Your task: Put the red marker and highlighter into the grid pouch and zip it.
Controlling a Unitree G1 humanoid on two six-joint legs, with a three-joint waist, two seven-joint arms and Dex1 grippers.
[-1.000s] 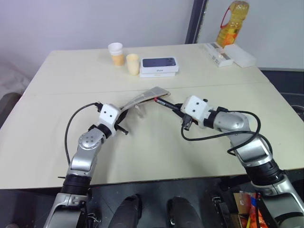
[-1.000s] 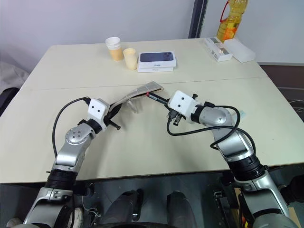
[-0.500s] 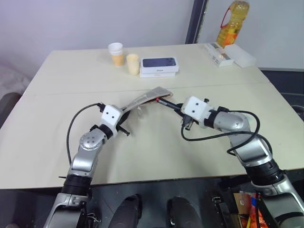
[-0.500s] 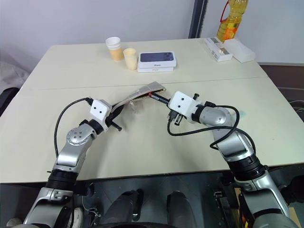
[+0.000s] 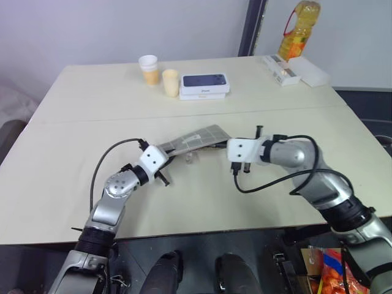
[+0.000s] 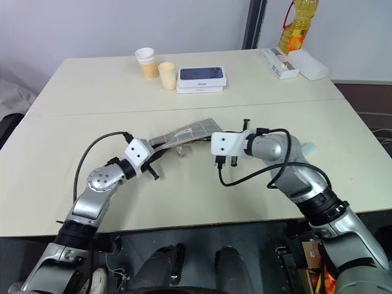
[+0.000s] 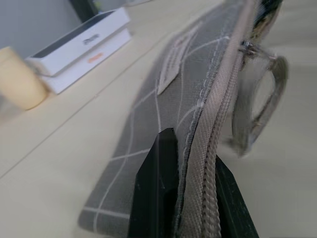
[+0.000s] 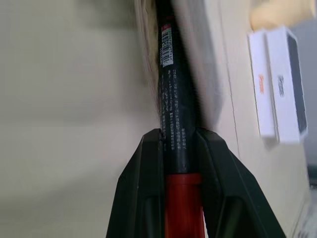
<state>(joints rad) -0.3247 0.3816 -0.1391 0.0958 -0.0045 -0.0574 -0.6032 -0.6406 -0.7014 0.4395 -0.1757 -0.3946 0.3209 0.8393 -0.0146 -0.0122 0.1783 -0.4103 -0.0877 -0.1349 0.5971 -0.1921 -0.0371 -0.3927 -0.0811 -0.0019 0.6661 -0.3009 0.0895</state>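
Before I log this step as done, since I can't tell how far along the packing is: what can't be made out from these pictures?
- Red marker: its far end blurs against the grid pouch in the right wrist view, so how far it is in is unclear.
- Highlighter: whether it is inside the pouch cannot be told; the fabric hides the contents.
- Zipper opening: the right gripper covers the pouch's end in the head views.
- Left gripper: clamps the pouch edge.

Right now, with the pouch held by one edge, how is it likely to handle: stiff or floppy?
Probably floppy: the pouch is soft fabric, and it bows between the left gripper, pinching its zipper edge, and its far end. It likely needs that hold to stay put while the right gripper pushes the marker in. Looks light.
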